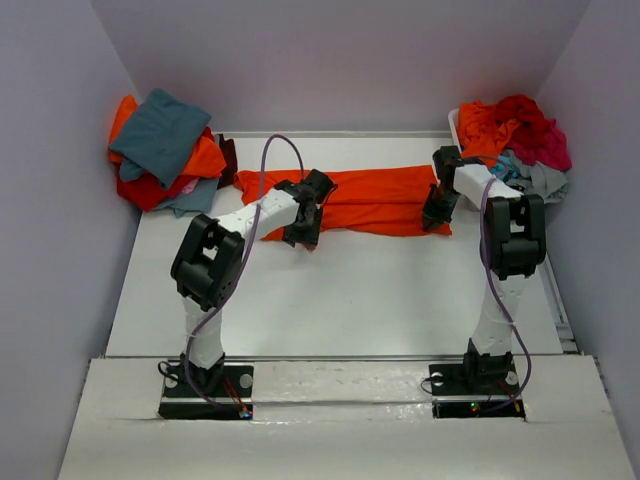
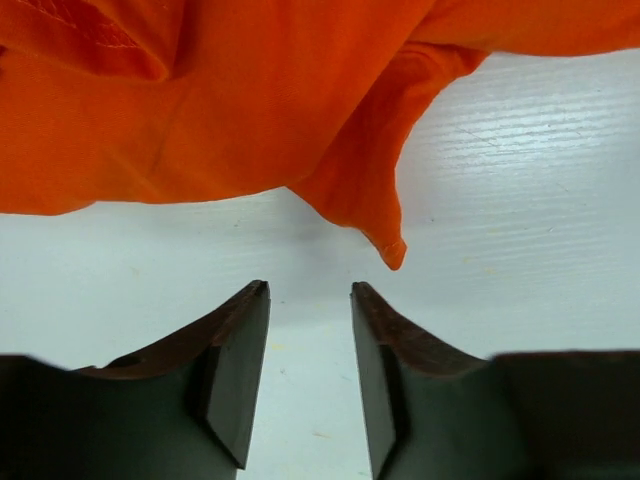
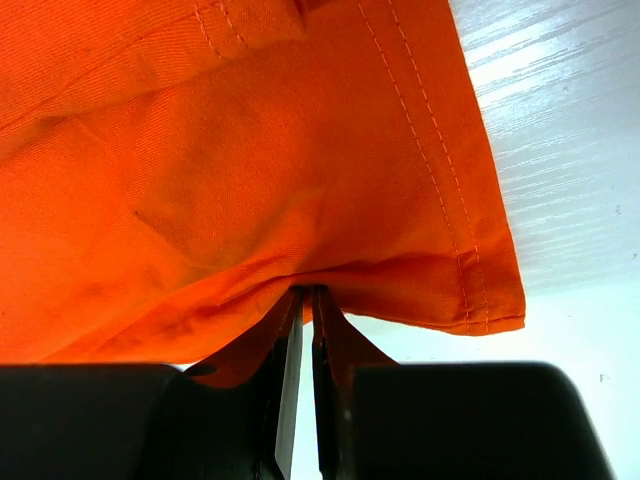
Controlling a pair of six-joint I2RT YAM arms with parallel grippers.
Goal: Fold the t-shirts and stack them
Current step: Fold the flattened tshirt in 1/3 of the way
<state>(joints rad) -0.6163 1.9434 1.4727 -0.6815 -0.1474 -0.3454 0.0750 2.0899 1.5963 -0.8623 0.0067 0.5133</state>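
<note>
The white table (image 1: 330, 300) fills the space between grey walls. Across its far half the bright orange t-shirt (image 1: 380, 198) lies stretched out in a long band from left to right, flat on the surface with some folds and wrinkles. In the far left corner sits a stack of folded shirts (image 1: 165, 150), teal-grey on top, over orange, red and grey. In the far right corner a loose heap of shirts (image 1: 515, 135) in orange, red, magenta and grey spills over a white bin (image 1: 455, 122). The right fingers (image 3: 290, 360) are pressed together on the orange t-shirt, pinching a fold of cloth near its stitched hem at the right end. The left fingers (image 1: 303, 228) stand spread just short of the shirt's near edge at the left end, with only bare table between them.
</note>
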